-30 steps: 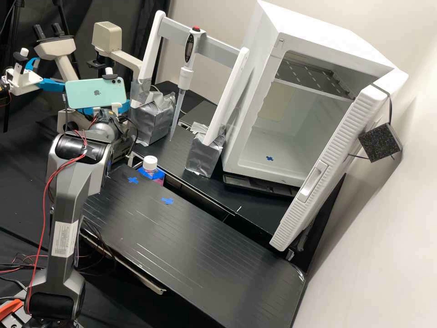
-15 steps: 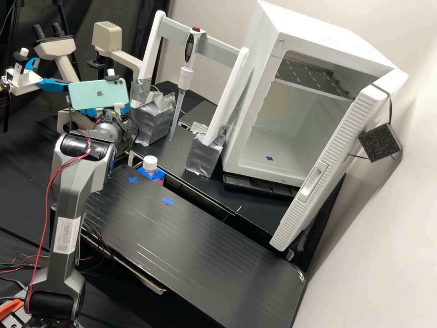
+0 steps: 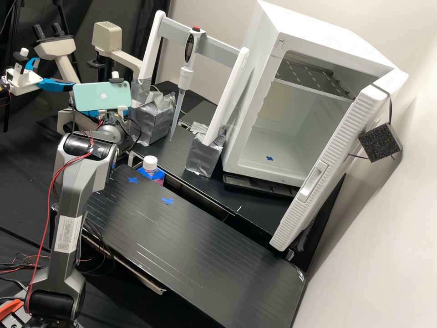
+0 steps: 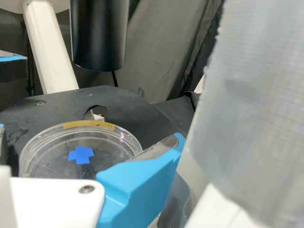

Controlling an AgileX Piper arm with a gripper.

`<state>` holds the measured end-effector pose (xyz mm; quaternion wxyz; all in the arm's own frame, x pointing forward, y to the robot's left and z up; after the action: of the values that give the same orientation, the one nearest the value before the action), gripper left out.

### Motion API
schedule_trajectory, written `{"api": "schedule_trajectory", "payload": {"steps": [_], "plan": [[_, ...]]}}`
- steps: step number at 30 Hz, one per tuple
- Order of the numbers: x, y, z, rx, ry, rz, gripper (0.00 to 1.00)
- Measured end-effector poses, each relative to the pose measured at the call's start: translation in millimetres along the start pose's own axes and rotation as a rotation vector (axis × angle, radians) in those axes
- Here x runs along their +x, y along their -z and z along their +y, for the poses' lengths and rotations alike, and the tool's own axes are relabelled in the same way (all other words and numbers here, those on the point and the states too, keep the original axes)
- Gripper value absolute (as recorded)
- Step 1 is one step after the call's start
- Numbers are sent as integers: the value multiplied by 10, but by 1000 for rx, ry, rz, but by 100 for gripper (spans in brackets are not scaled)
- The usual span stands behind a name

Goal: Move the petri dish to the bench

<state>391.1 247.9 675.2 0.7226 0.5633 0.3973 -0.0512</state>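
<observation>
Behind the phone in the high view is my gripper (image 3: 93,113), beside the microscope, with parts of its blue fingers visible. My gripper (image 4: 90,134) stands open in the wrist view, its fingers on either side of the clear round petri dish (image 4: 37,148). The dish lies flat on the black microscope stage (image 4: 135,111), above a blue cross mark, with a strip of yellow tape on its rim. A white part of the gripper covers the dish's near edge. The black bench (image 3: 195,246) bears two blue cross marks.
A green phone (image 3: 102,95) is mounted on the arm. The microscope (image 3: 107,35) stands behind, a second arm's gripper (image 3: 54,84) to its left. Farther right are a pipette (image 3: 184,77) on a white frame, a bottle (image 3: 150,163) and an open white incubator (image 3: 255,161).
The arm, with its phone and gripper, has moved a little to the right and slightly down in the high view.
</observation>
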Motion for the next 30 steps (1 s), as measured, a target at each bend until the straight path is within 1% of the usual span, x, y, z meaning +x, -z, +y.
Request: {"api": "schedule_trajectory", "payload": {"steps": [1, 5, 7, 10, 12, 15, 19, 26, 30], "plan": [[0, 2, 1, 5, -2, 2, 100], [-5, -14, 15, 6, -6, 2, 100], [-8, -18, 23, 13, -9, 6, 100], [-9, -21, 16, 13, -7, 5, 100], [-17, -31, 2, 25, -6, 1, 100], [-43, -27, -1, 35, -7, -2, 100], [-78, -17, 1, 37, -6, -6, 100], [-154, 68, -10, 29, 9, -40, 100], [-191, 131, -31, 30, 18, -46, 100]]}}
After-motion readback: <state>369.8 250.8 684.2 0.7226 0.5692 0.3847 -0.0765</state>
